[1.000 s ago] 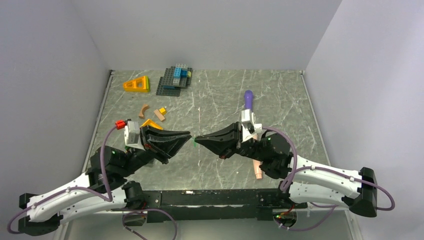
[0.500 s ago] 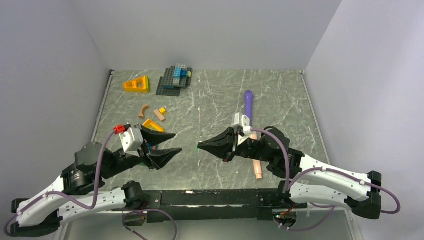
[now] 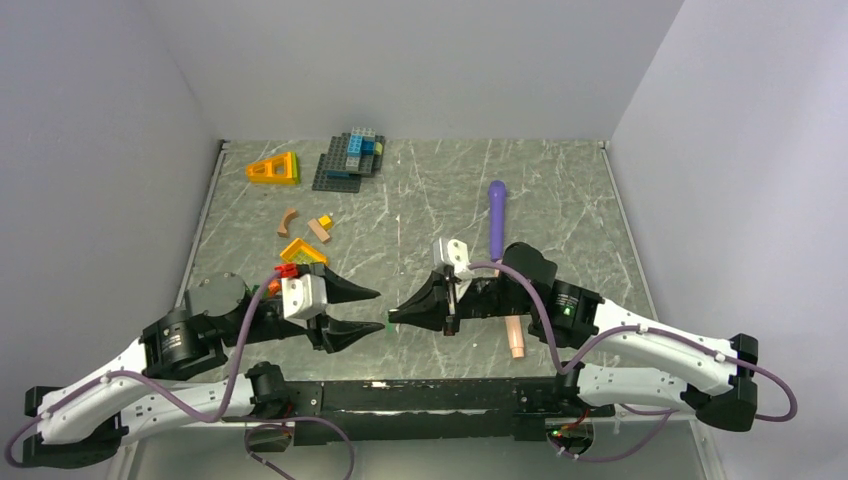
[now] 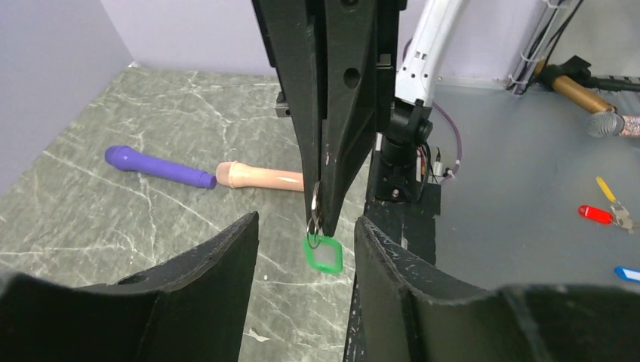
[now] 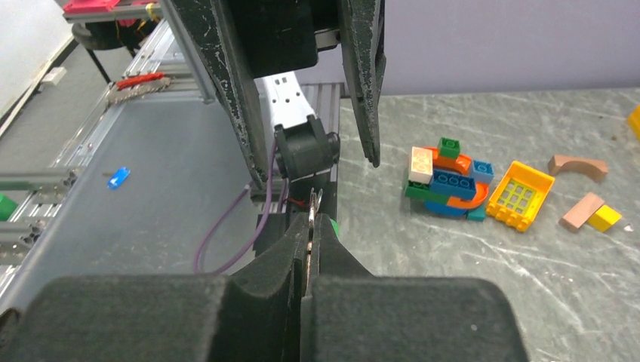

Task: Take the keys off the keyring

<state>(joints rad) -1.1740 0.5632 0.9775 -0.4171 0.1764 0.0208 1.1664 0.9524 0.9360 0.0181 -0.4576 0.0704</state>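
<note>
**Right gripper holds the keyring, left gripper stands open beside it**

The right gripper (image 3: 392,317) has its two black fingers pressed together on a small silver metal keyring (image 4: 315,205), which is pinched right at the fingertips. Below the ring hangs the tiny key with the bright green head (image 4: 324,254), over the grey-green marbled tabletop (image 3: 560,190) near its front edge. The key does not touch the surface. No brass-coloured key can be made out on the ring; it is too small to tell.

The left gripper (image 3: 376,310) faces the right one tip to tip, just beside it. Its fingers (image 4: 204,286) are spread apart and hold nothing. In the left wrist view the ring and green key sit in the gap between them, touching neither.

Behind the right arm lie two separate sticks, one purple and one beige. A cluster of coloured toy bricks (image 5: 445,181) lies beside the left arm, with a yellow grid brick (image 5: 517,194) next to it
</note>
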